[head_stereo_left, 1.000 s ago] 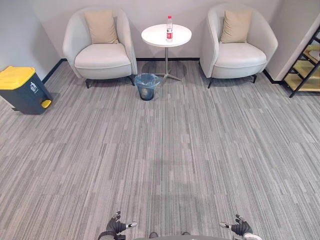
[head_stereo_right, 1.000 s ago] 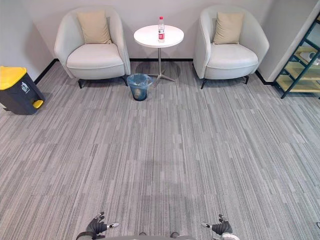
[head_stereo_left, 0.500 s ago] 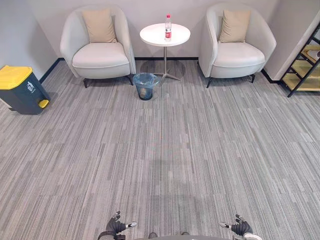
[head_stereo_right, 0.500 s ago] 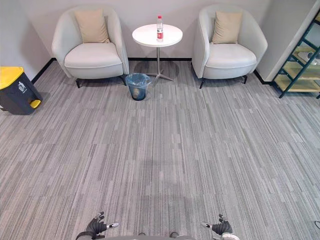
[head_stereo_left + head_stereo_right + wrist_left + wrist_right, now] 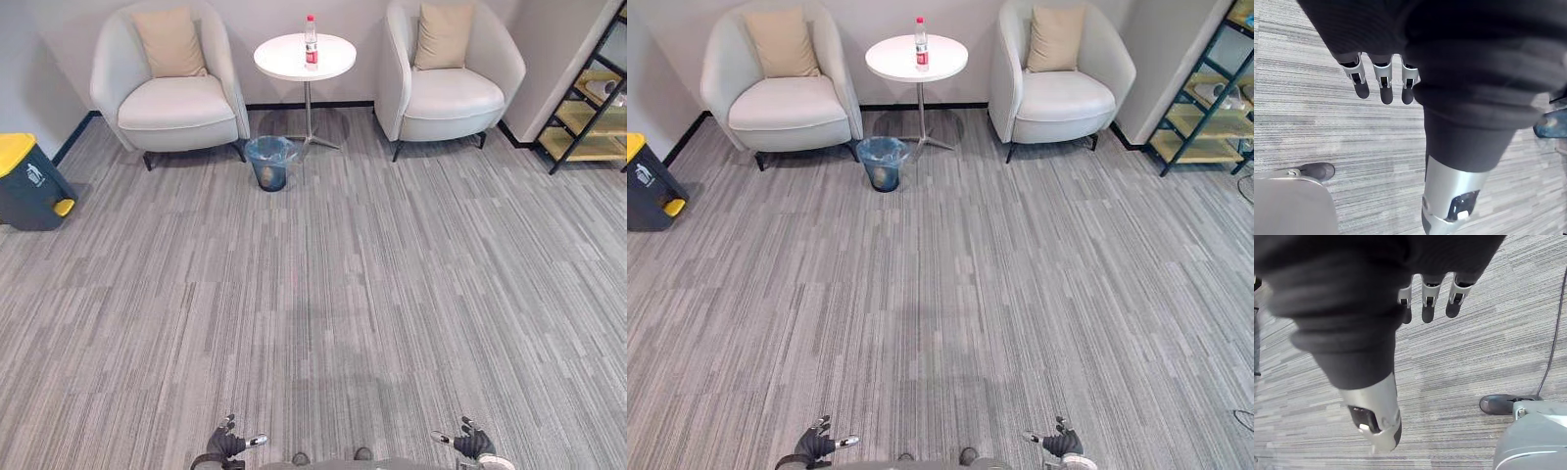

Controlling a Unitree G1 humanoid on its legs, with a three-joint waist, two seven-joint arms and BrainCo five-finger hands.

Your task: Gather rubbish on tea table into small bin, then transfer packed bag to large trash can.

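A clear plastic bottle with a red cap and label (image 5: pixel 311 41) stands on the round white tea table (image 5: pixel 323 61) at the far wall, between two armchairs. On the carpet just left of the table's foot sits the small bin (image 5: pixel 268 162), lined with a blue bag. The large dark trash can with a yellow lid (image 5: pixel 22 184) stands at the far left. My left hand (image 5: pixel 225 446) and right hand (image 5: pixel 468 442) hang low at the near edge, far from the table. Both hold nothing, and their fingers (image 5: pixel 1382 84) (image 5: pixel 1427 300) point steeply down over the carpet.
Two light grey armchairs (image 5: pixel 167 93) (image 5: pixel 446 83) with beige cushions flank the table. A dark metal shelf with wooden boards (image 5: pixel 588 113) stands at the far right. A wide stretch of grey striped carpet (image 5: pixel 313 294) lies between me and the table.
The whole picture has shifted left and slightly up since the earlier frames, so the camera has moved; the table, bin and chairs keep their places. Both hands hang as before.
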